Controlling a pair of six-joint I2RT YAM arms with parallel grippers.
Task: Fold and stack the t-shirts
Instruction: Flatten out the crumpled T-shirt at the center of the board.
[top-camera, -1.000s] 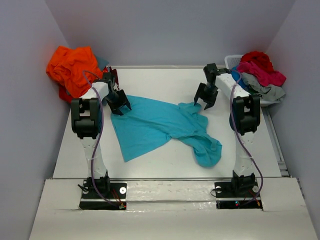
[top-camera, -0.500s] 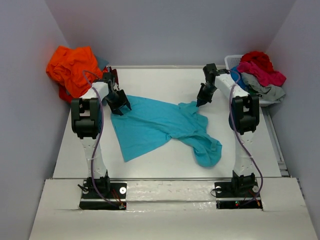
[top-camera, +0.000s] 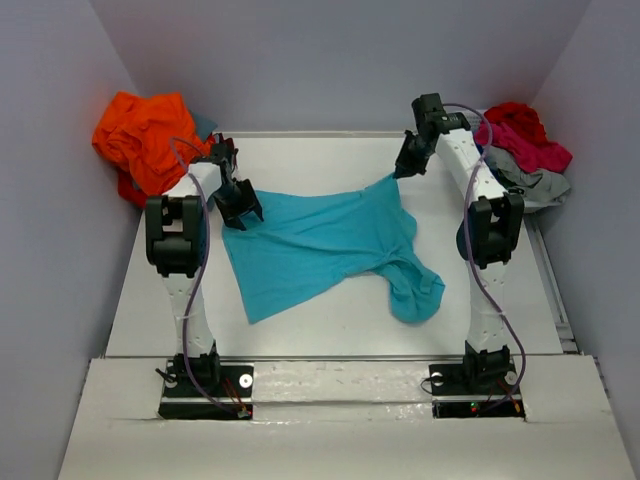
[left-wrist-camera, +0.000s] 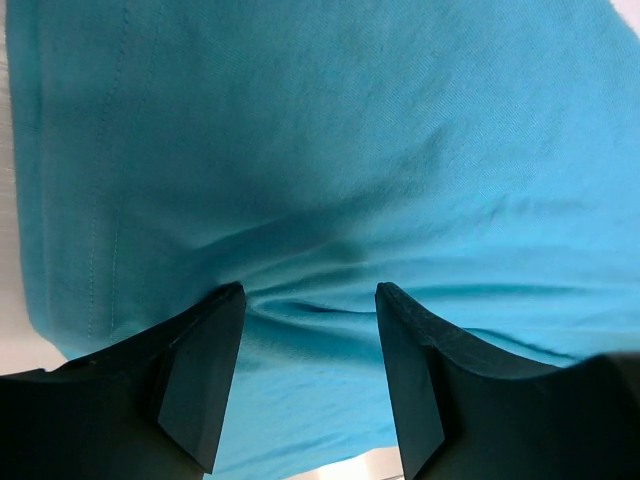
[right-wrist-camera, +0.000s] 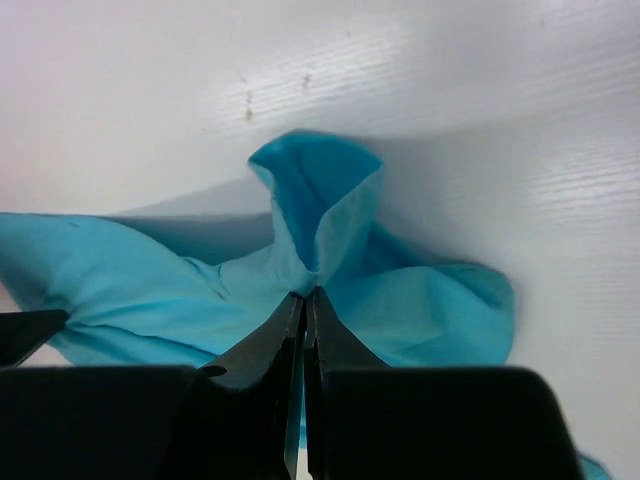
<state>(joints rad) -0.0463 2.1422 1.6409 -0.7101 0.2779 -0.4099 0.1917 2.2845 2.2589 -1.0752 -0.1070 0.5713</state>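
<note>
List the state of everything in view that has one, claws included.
turquoise t-shirt, spread out unfolded, one corner pinched up.
left claw, open, tips on the shirt.
right claw, shut on that corner.
orange t-shirt, crumpled heap.
red t-shirt, crumpled heap.

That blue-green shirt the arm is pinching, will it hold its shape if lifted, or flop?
Probably flop: the turquoise t-shirt folds into a peak where the right gripper pinches it. Likely light, since that pinch holds its edge up. Pushed, it should wrinkle, as around the open left gripper.
</note>
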